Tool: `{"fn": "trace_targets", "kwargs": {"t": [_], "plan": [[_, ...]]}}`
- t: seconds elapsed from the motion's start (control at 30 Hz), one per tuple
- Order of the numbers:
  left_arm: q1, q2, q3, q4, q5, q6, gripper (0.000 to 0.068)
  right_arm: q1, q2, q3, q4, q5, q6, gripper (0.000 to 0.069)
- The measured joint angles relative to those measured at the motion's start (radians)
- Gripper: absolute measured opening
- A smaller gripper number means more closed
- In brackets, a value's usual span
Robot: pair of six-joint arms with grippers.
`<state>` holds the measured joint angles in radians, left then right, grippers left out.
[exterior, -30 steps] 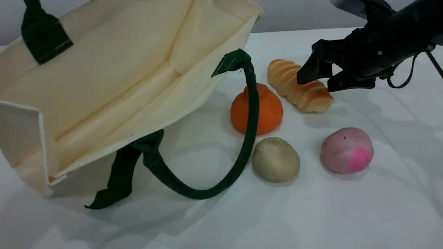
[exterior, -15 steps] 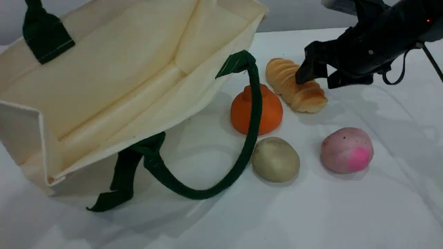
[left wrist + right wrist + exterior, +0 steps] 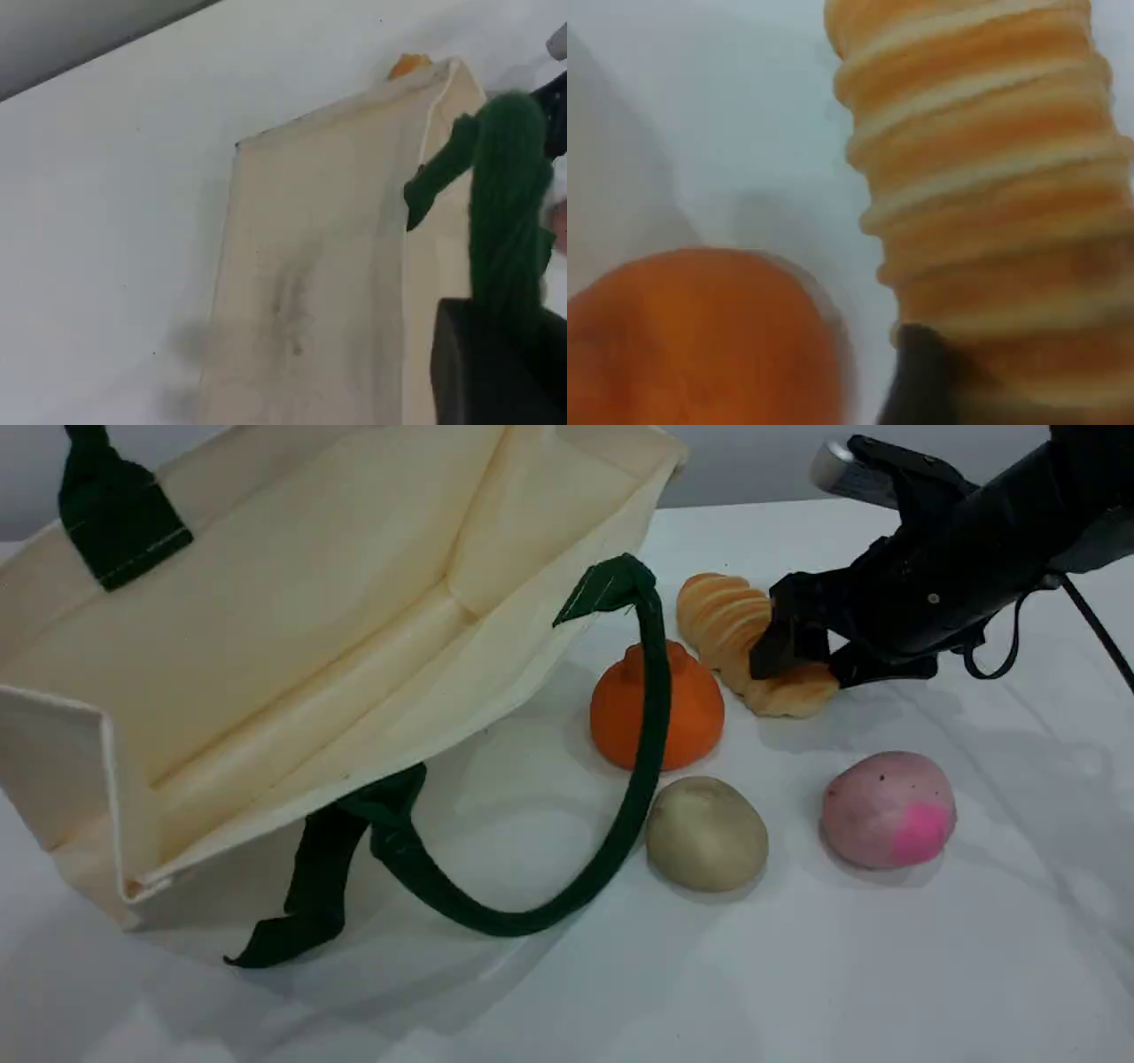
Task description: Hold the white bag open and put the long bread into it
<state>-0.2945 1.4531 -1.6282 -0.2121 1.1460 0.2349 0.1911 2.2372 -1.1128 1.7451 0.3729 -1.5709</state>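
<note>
The white bag (image 3: 292, 602) lies on its side at the left, its mouth held open toward the camera, with its upper green handle (image 3: 115, 522) running out of the top of the scene view. In the left wrist view my left gripper (image 3: 500, 341) is shut on that green handle (image 3: 509, 204) above the bag (image 3: 310, 266). The long bread (image 3: 722, 615) lies on the table right of the bag. My right gripper (image 3: 804, 671) straddles its near end, one finger pressed to each side. The right wrist view shows the ridged long bread (image 3: 992, 177) against a dark fingertip (image 3: 921, 381).
An orange round fruit (image 3: 687, 717) sits just left of the bread, with the bag's lower green handle loop (image 3: 642, 762) draped across it. A beige lump (image 3: 706, 833) and a pink ball (image 3: 889, 809) lie nearer the front. The white table (image 3: 797, 974) runs bare toward the front.
My right gripper has come down and slightly left over the bread, and its jaws have narrowed onto it. The bag and the other items have stayed put.
</note>
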Motion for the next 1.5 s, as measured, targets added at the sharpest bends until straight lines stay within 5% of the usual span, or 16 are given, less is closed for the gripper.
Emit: {"fn": "trace_targets", "kwargs": {"t": [0.23, 0.3, 0.53, 0.7, 1.07, 1.27, 1.5], "plan": [[0.000, 0.000, 0.000, 0.000, 0.000, 0.000, 0.0097, 0.000, 0.000, 0.000, 0.000, -0.003, 0.001, 0.0141], [0.000, 0.000, 0.000, 0.000, 0.000, 0.003, 0.0097, 0.000, 0.000, 0.000, 0.000, -0.006, 0.001, 0.0106], [0.000, 0.003, 0.000, 0.000, -0.002, 0.023, 0.0097, -0.003, -0.106, 0.012, 0.000, -0.166, 0.001, 0.0106], [0.002, 0.003, 0.000, 0.000, -0.021, 0.049, 0.0097, -0.002, -0.240, 0.068, 0.001, -0.166, 0.001, 0.0106], [0.002, 0.003, 0.000, 0.012, -0.053, 0.049, 0.0097, -0.002, -0.589, 0.290, -0.001, -0.231, 0.001, 0.0098], [0.002, 0.003, 0.000, 0.005, -0.052, 0.049, 0.0097, -0.002, -0.751, 0.392, -0.056, -0.079, 0.001, 0.0097], [0.002, 0.018, 0.000, -0.009, -0.051, 0.049, 0.0097, -0.002, -0.774, 0.388, -0.359, 0.194, 0.089, 0.0095]]}}
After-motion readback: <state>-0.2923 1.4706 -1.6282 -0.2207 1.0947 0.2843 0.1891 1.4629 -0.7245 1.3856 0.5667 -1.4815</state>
